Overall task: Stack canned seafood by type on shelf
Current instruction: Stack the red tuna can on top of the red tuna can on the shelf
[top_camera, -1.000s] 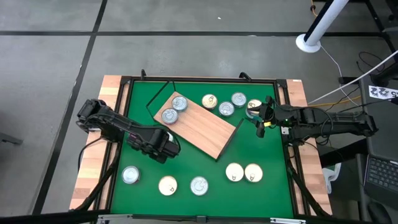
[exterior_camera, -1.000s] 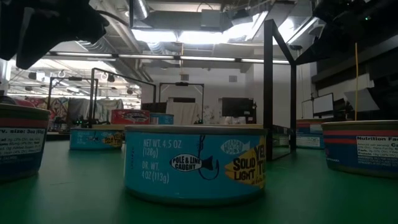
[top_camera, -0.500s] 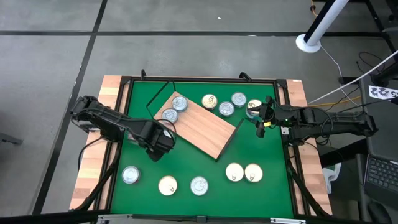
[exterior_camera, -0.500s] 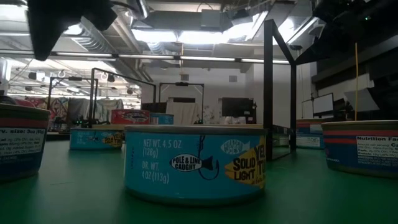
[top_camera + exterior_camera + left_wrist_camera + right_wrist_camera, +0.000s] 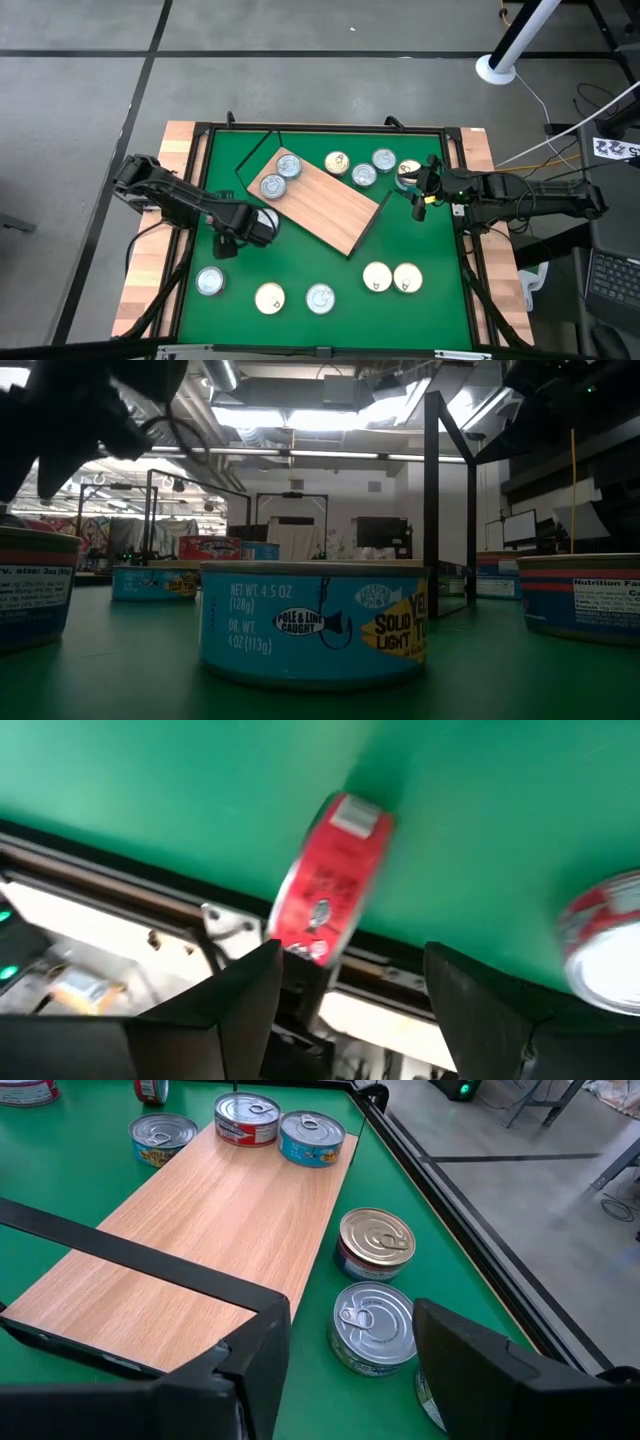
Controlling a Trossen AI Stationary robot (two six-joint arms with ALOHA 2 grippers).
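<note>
Left gripper (image 5: 232, 238) hangs over the mat near the shelf (image 5: 335, 208), at its near-left corner. Its fingers are spread and hold nothing, and a red tin (image 5: 330, 880) shows just past them in the wrist view. That tin looks tipped up on its rim rather than flat, though the picture is too smeared for me to be sure. Right gripper (image 5: 420, 197) waits released at the shelf's other end, beside two loose tins (image 5: 375, 1240). Two tins (image 5: 280, 175) already sit on the shelf's far-left corner, four more lie along its back edge, and five (image 5: 320, 298) are spread across the front of the mat. My main worry is the red tin: if it really is on edge, a closing finger could clip it and send it rolling toward the table frame or into the silver-lidded tin (image 5: 605, 935) nearby. A grasp across the rim instead of the flat sides would likely slip. Lowering blind could also press the tin over and trap it under a fingertip. The shelf lies loose and askew on the mat, so a careless sweep of the left arm might nudge it and shift the two tins resting there. From above, the labels cannot be read, so a mixed stack remains possible.
</note>
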